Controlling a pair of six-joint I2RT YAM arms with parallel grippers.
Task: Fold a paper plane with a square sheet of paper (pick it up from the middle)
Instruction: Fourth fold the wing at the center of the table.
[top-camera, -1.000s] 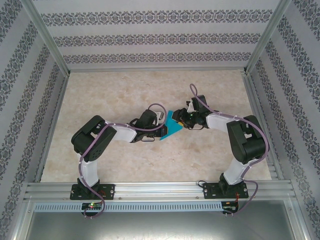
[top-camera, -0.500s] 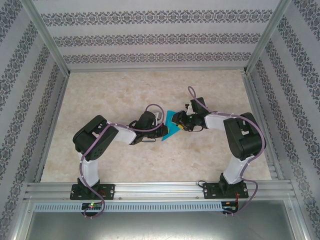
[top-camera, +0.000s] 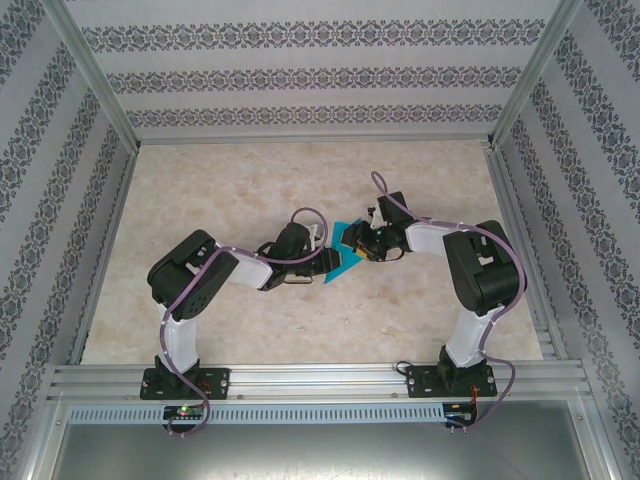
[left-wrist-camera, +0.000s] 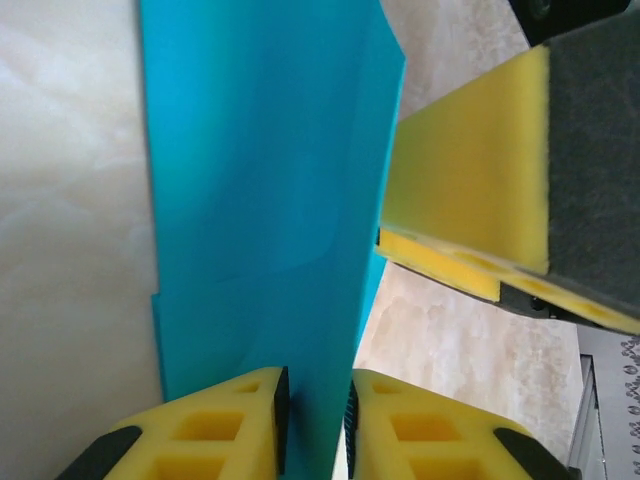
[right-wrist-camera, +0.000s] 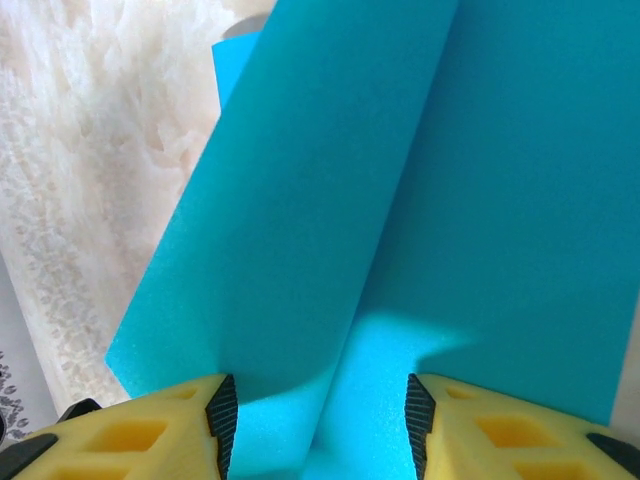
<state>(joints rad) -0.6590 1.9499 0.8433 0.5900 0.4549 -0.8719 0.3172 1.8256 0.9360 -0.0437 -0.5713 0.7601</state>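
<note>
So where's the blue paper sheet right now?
Mid-table in the top view, the square sheet of paper is flanked by the left gripper and the right gripper; each wrist view shows it running between that gripper's fingers.

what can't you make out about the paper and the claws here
- top view: the paper is small and partly covered by the left claw and right claw, so its folds are unreadable
- left wrist: whether the left claw pinches it or just brackets it; too close, blurred
- right wrist: paper's outline runs off the top and right edges
</note>
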